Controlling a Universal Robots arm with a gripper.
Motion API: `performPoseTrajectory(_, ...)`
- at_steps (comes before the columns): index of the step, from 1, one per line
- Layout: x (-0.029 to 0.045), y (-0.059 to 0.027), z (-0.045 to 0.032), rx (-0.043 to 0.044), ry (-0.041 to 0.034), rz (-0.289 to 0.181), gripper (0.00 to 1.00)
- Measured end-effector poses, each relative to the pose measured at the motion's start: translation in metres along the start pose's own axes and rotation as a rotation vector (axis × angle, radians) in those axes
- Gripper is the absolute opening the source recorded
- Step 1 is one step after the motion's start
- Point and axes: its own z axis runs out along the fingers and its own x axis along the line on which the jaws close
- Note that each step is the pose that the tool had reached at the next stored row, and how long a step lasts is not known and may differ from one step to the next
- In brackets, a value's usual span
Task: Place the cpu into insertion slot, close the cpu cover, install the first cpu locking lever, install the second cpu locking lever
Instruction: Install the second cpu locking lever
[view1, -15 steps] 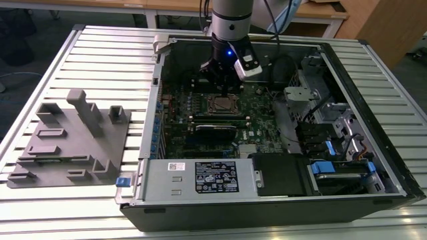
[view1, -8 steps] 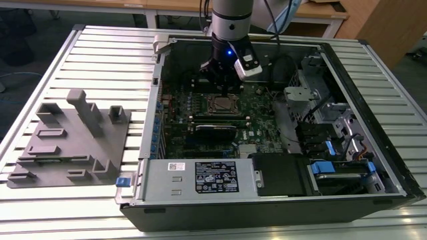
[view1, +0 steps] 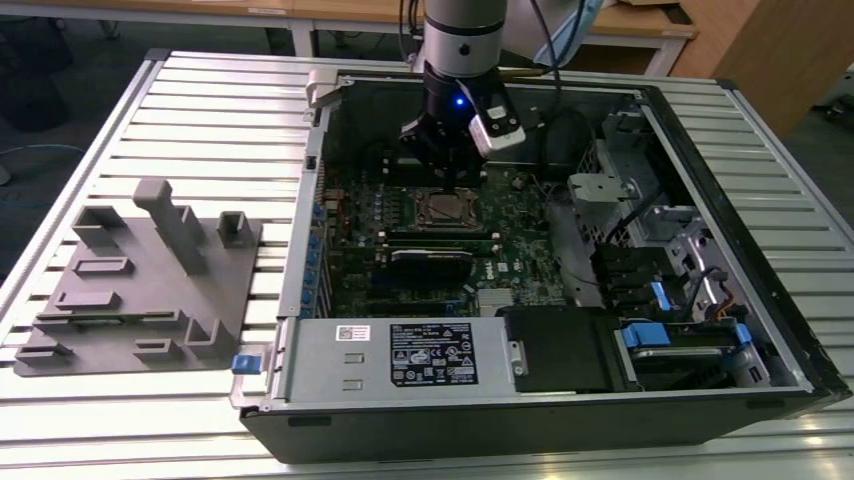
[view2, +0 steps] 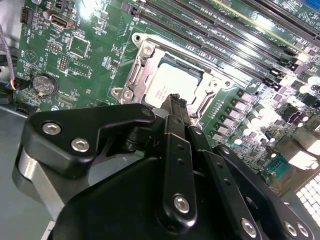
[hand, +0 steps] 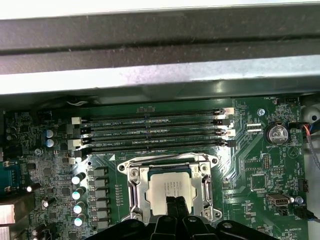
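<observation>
Big slatted table, with an open case on top and a grey rack at nine o'clock of it in the exterior view. Inside, green board, lying flat. Gripper reaching down from twelve o'clock of the slot, fingers pressed together and holding nothing (tips just over the chip's near edge). Cpu already lying in the slot, flat and square. Cover looks folded down around it. Tight room there, with long black card slots just beside.
</observation>
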Motion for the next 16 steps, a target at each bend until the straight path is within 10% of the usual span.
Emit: performPoseTrajectory(16,-0.0002,-0.0001,-0.0033,0.0003,0.0002,0.0,0.11)
